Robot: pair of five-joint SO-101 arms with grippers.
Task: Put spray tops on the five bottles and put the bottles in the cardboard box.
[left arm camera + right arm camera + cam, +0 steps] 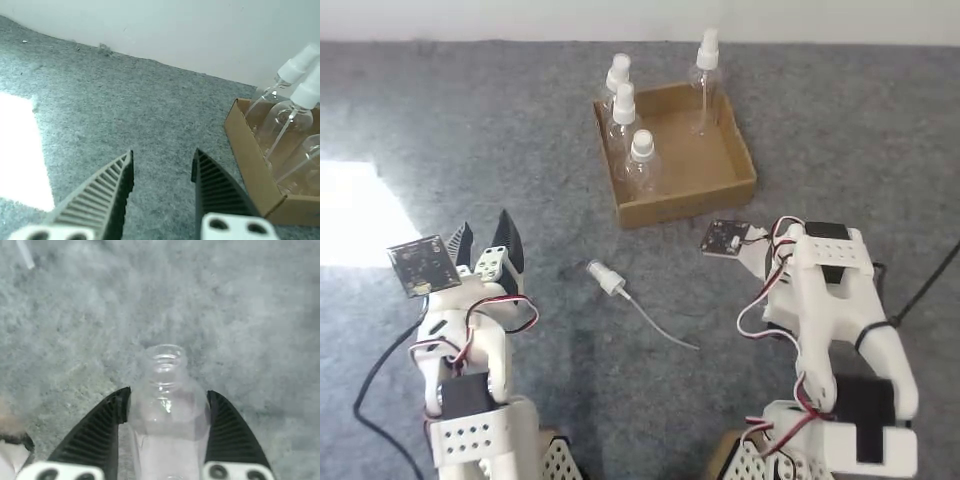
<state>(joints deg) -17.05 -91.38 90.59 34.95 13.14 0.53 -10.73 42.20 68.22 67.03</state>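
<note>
Landmark: box (685, 203), open-topped, on the grey counter (470, 120).

- Four capped bottles (642, 160) stand upright in the box. Three are along its left wall and one is in its far right corner. The right half of the box floor is bare cardboard.
- Spray top (607, 277) lies loose on the counter on the arm side of the box, well apart from the front wall. Its thin tube trails toward the right arm (830, 290). Bare counter lies all round it.
- Left gripper (485, 228) is off the box's near-left corner, well apart from it. Its fingers are released, with only counter seen through the gap.
- Right gripper (167, 395) has its fingers clenched against both sides of the uncapped bottle (165, 365). The bottle's mouth is open and points away from the wrist, over the counter.

View notes:
- The grasp is read from the right wrist view. In the high view the wrist housing sits over that spot, just off the box's near-right corner.
- The left wrist view adds the box's left wall seen low, with bottles behind its rim, and the counter's far edge meeting a pale wall.
- A bright patch (350, 215) lies on the counter just beside the left gripper, on the side away from the box.
</note>
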